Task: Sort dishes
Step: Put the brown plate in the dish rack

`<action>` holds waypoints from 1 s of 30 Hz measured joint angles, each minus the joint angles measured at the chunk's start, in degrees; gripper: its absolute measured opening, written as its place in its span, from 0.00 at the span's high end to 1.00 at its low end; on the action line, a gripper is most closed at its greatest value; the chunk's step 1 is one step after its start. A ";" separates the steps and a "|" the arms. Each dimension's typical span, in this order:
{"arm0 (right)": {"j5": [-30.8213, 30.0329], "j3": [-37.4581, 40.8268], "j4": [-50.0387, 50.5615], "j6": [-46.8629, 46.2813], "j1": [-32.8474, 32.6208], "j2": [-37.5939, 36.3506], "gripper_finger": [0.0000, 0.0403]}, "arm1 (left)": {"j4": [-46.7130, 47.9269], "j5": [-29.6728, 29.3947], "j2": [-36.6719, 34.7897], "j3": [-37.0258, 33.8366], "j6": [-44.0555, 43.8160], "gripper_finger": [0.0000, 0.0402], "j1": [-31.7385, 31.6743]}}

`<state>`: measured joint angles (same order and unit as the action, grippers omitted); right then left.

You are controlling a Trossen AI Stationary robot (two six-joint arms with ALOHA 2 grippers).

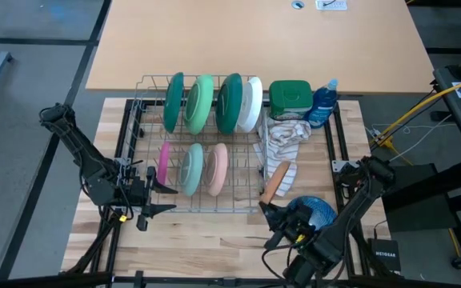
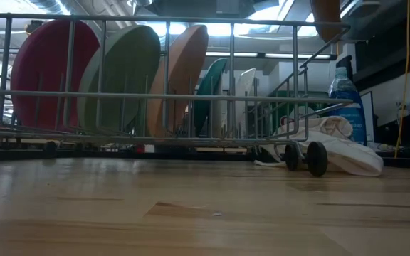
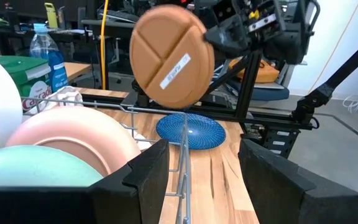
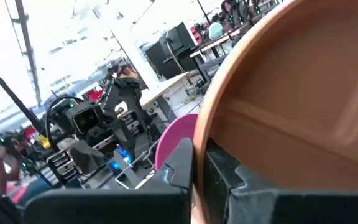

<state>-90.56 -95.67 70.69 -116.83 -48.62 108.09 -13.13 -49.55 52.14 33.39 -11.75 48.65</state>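
Right pincer (image 1: 268, 210) clamped on brown plate (image 1: 276, 181) held edge-up, rack (image 1: 146, 84) prob just left of it, left pincer (image 1: 152, 198) open.

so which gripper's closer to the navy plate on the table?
Right. The right gripper, holding a brown plate, is beside the navy plate; the left gripper waits across the rack.

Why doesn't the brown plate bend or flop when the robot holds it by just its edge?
The brown plate is probably stiff: it stays flat though the right pincer pinches only its rim. It likely weighs little, since that small grip holds it in the air. It could be slippery, being smooth, so it may swing or slide out if bumped against the rack.
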 joint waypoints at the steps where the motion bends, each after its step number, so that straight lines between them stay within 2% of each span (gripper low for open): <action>1: 0.10 0.94 -0.99 -1.05 0.16 0.00 0.96 | 0.00 -0.01 0.00 0.00 0.00 0.54 -0.01; 9: -0.73 3.92 -6.52 -2.00 2.78 -0.04 0.96 | 0.02 -0.01 0.00 0.00 0.26 0.54 -0.01; 18: 0.51 2.36 -4.87 -1.70 3.69 -0.09 0.96 | 0.02 -0.01 0.00 0.00 0.50 0.54 -0.01; 24: 1.77 -1.82 2.07 -0.32 3.69 0.02 0.96 | 0.04 -0.01 0.00 0.00 0.63 0.54 -0.01; 30: 1.09 -8.12 14.59 0.02 3.69 0.02 0.96 | 0.02 -0.01 0.00 0.00 0.63 0.54 -0.01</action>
<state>-89.48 -103.79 85.28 -116.81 -44.93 108.12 -13.10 -49.56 52.14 33.39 -11.11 48.64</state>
